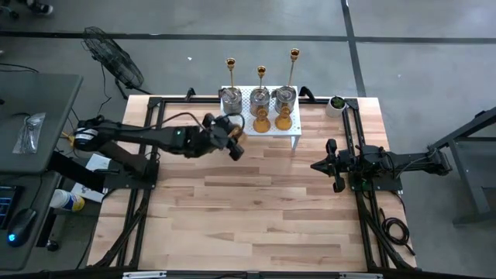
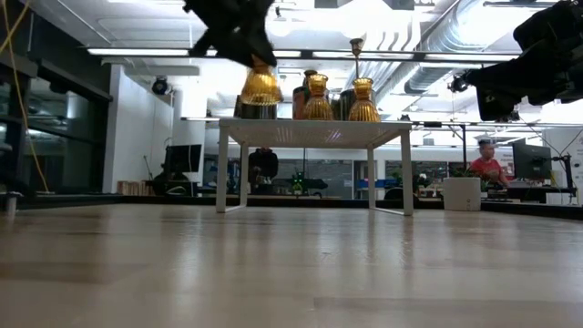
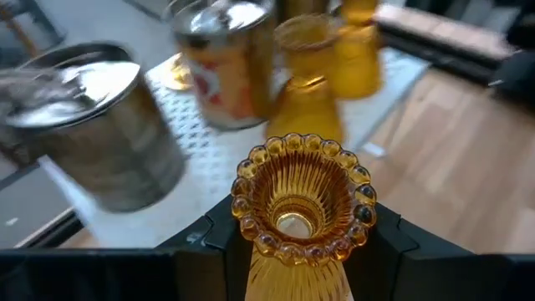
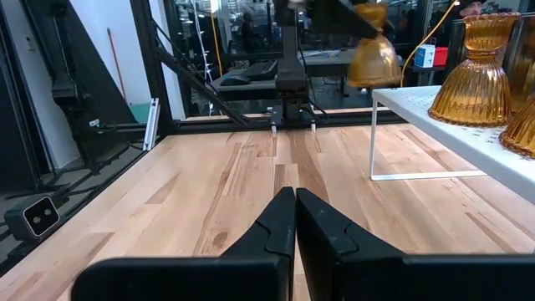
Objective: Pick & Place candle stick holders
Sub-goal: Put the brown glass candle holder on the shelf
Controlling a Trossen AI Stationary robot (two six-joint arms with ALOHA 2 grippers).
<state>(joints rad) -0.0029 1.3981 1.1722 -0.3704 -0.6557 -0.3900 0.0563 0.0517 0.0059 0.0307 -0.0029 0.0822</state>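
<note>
Currently left gripper (image 3: 297, 251) pinches an amber glass holder (image 3: 303, 201) upright between its fingers, long axis vertical, flared rim up. From the low view it hangs just off the near left corner of the white stand (image 2: 314, 132), base about level with the stand top (contact unclear). Two more amber holders (image 1: 273, 120) sit just beyond, silver jars (image 1: 259, 98) and gold sticks (image 1: 261, 77) further back. Right gripper (image 4: 294, 219) waits well apart, fingers pressed together.

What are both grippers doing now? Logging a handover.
Left gripper: shut on an amber holder, lifted at the white stand.
Right gripper: shut, empty, above the table.
</note>
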